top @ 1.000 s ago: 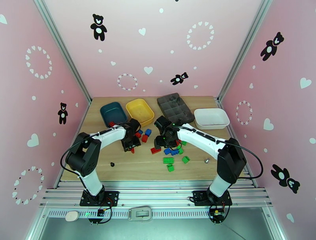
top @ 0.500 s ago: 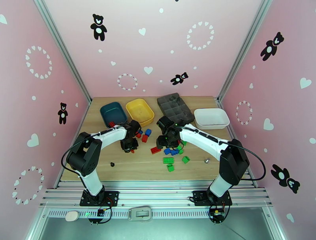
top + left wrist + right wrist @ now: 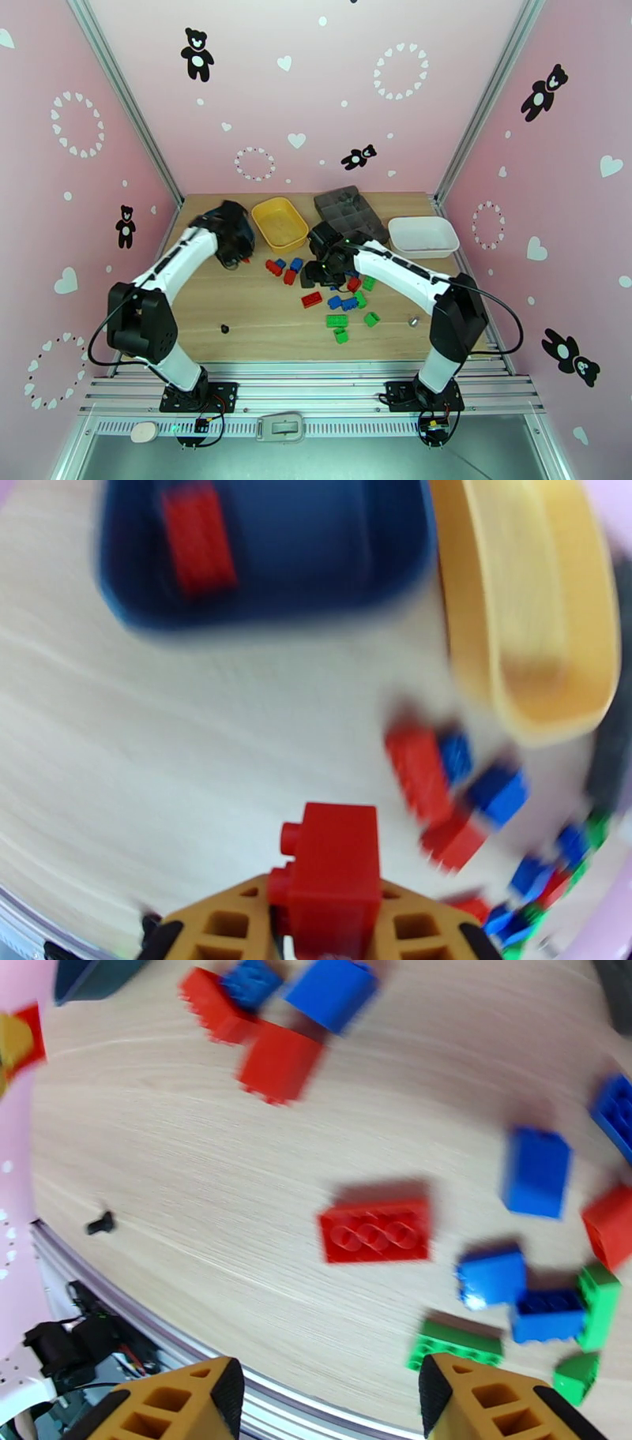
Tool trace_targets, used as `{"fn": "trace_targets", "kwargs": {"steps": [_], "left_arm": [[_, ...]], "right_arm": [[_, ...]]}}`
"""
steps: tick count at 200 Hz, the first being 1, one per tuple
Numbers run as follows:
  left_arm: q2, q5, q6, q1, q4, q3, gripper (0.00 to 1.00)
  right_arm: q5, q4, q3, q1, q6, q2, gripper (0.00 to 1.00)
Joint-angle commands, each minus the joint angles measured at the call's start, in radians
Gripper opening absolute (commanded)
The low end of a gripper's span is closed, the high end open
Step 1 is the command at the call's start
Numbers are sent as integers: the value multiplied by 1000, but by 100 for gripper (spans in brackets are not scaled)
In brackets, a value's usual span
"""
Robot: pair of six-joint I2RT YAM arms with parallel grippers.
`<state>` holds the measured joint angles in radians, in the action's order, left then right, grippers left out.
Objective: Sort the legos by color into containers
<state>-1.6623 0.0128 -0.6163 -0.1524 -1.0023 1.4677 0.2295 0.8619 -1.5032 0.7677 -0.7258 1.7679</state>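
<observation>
My left gripper [image 3: 328, 926] is shut on a red lego [image 3: 332, 867] and holds it above the wood, just short of the dark teal-blue container [image 3: 268, 614], which has one red brick [image 3: 197, 539] in it. From above, the left gripper [image 3: 235, 254] sits beside the yellow container [image 3: 279, 221]. My right gripper [image 3: 316, 272] hovers open over the loose pile, its jaws [image 3: 328, 1402] apart and bare. Under it lie a red lego [image 3: 375, 1231], blue legos [image 3: 537, 1169] and a green lego [image 3: 454, 1343]. The white container [image 3: 423, 235] stands at the back right.
A dark grey compartment tray [image 3: 351, 211] sits between the yellow and white trays. A tiny black bit [image 3: 224, 327] lies front left and a small metal piece [image 3: 411, 321] front right. Green bricks [image 3: 336, 320] are scattered toward the table's front edge.
The left gripper shut on a red brick at the pile and carried it back and left to the teal-blue tray. The right gripper drifted slightly back and left over the pile.
</observation>
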Motion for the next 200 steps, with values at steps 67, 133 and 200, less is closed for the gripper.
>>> {"fn": "trace_targets", "kwargs": {"steps": [67, 133, 200], "left_arm": [[-290, 59, 78, 184, -68, 339, 53], [-164, 85, 95, 116, -14, 200, 69], [30, 83, 132, -200, 115, -109, 73]], "right_arm": [[141, -18, -225, 11, -20, 129, 64], [90, -28, -104, -7, -18, 51, 66], [16, -24, 89, -67, -15, -81, 67]]}}
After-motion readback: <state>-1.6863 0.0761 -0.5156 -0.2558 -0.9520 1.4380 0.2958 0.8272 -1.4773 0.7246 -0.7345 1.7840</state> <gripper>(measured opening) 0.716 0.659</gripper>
